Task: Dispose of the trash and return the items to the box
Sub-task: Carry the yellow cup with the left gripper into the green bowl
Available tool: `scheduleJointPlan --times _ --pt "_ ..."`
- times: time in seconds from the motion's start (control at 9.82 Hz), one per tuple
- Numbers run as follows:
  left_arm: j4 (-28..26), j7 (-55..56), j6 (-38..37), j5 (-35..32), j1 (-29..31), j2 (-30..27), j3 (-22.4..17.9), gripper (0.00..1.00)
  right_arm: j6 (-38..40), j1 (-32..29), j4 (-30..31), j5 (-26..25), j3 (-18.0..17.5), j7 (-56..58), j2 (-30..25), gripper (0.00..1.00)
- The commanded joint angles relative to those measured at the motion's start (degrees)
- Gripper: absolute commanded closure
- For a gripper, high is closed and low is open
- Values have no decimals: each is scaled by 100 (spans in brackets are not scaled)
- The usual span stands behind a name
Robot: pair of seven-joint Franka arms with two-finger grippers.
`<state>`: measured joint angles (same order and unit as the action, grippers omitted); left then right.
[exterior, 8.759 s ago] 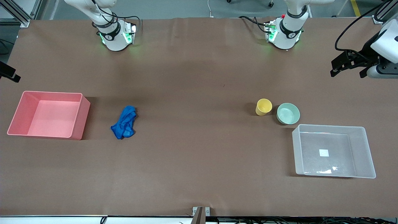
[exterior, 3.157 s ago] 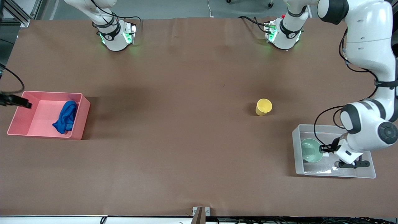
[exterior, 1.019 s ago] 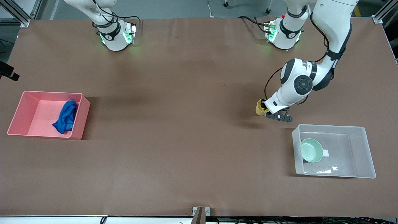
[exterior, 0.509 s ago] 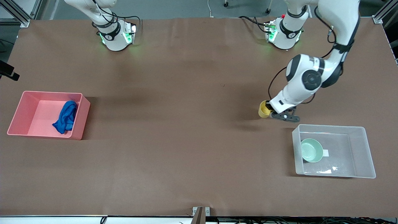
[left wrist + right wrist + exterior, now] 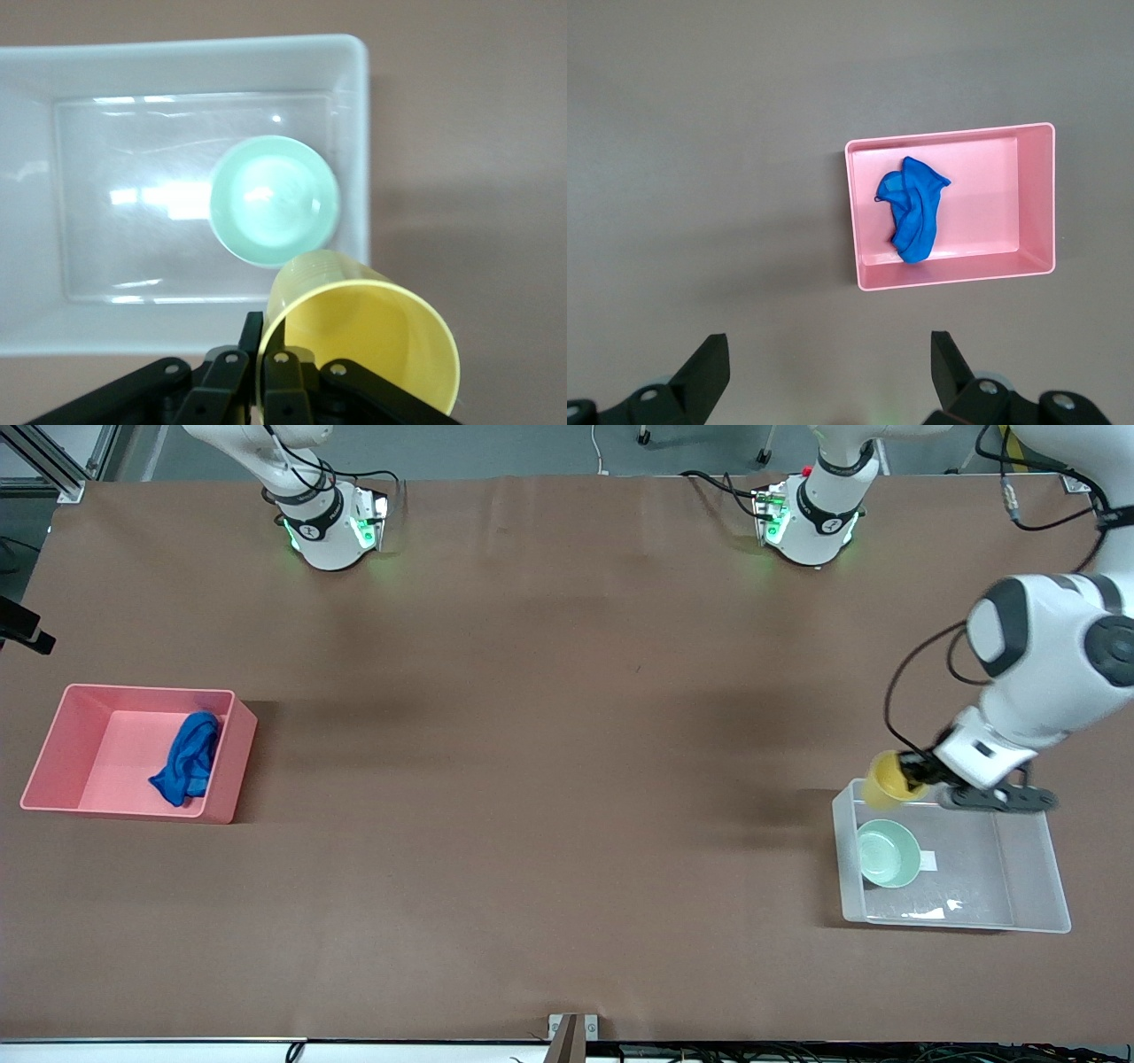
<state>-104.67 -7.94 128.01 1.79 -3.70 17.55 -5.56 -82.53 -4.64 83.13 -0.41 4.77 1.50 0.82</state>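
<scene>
Jaws of the left gripper (image 5: 917, 778) are closed on the rim wall of the yellow cup (image 5: 885, 779), 1 finger inside and 1 outside; I hold it tilted in the air over the corner of the clear box (image 5: 1028, 802) at the left arm's end of the counter (image 5: 549, 779). The mint bowl (image 5: 889, 854) already lies in the box. The blue cloth (image 5: 188, 756) lies in the pink bin (image 5: 232, 762) at the right arm's end.

Step in hand, as I judge it: carrying the last item to the box. The next move calls for centring the cup over bare floor beside the bowl, lowering, then releasing.

The right gripper (image 5: 824, 372) waits high with its jaws wide apart and empty. The front view cuts it off almost entirely. The box's white label is partly hidden by the bowl.
</scene>
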Motion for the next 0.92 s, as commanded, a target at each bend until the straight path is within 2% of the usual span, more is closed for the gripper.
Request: scheduleJointPlan --times 0.0,0.2,0.41,0.61,0.71,0.81 --pt "1174 -635 -83 286 0 1283 -296 98 35 -19 -8 67 6 61 -20 0" --pt "1431 -1172 -66 846 71 1829 -455 98 35 -19 -8 67 6 61 -20 0" --pt "1537 -1192 -13 1008 45 2120 -455 98 35 -19 -8 67 6 61 -20 0" --pt "1494 -1192 109 1016 45 2235 -455 87 53 -19 -8 67 6 61 -20 0" --pt "1485 -1131 110 1016 10 2227 -455 51 53 -19 -8 67 6 61 -20 0" --pt "1485 -1131 101 982 1 2157 -455 1 53 -19 -8 67 6 61 -20 0"
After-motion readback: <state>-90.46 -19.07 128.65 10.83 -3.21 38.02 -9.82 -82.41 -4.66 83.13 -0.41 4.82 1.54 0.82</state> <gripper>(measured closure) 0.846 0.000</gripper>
